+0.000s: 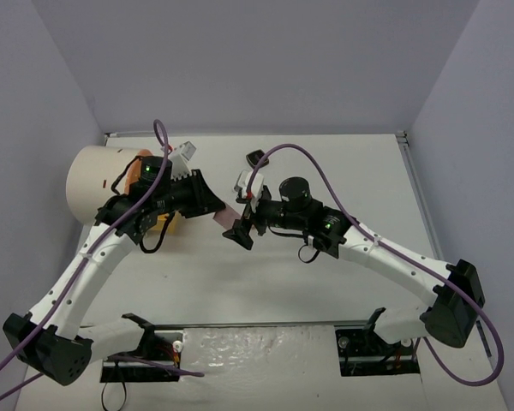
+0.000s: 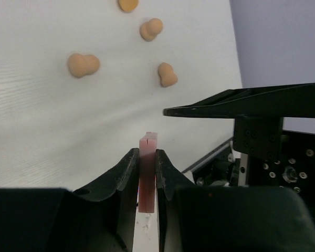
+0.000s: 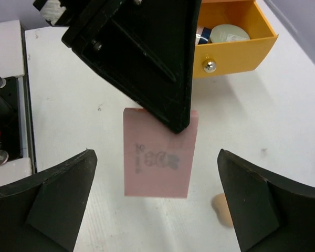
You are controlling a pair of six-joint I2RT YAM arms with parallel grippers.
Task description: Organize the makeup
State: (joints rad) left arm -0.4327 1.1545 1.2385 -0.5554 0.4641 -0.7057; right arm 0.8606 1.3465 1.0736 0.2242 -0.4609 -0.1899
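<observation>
My left gripper (image 2: pixel 147 153) is shut on a thin pink square pad (image 2: pixel 148 173) and holds it upright on edge above the table. From the right wrist the pad (image 3: pixel 158 157) hangs flat-on with a faint print, pinched at its top by the left gripper's black finger (image 3: pixel 147 58). My right gripper (image 3: pixel 156 155) is open, its fingers wide on either side of the pad and not touching it. From above, the left gripper (image 1: pixel 212 204), the pad (image 1: pixel 227 215) and the right gripper (image 1: pixel 244 231) meet mid-table. Several peach sponges (image 2: pixel 83 64) lie on the table.
An open orange drawer (image 3: pixel 236 52) holds a pale green disc (image 3: pixel 229 34). The large cream cylinder (image 1: pixel 98 181) stands at the back left behind the left arm. A small black item (image 1: pixel 257 158) lies at the back centre. One sponge (image 3: pixel 220 209) lies under the right gripper.
</observation>
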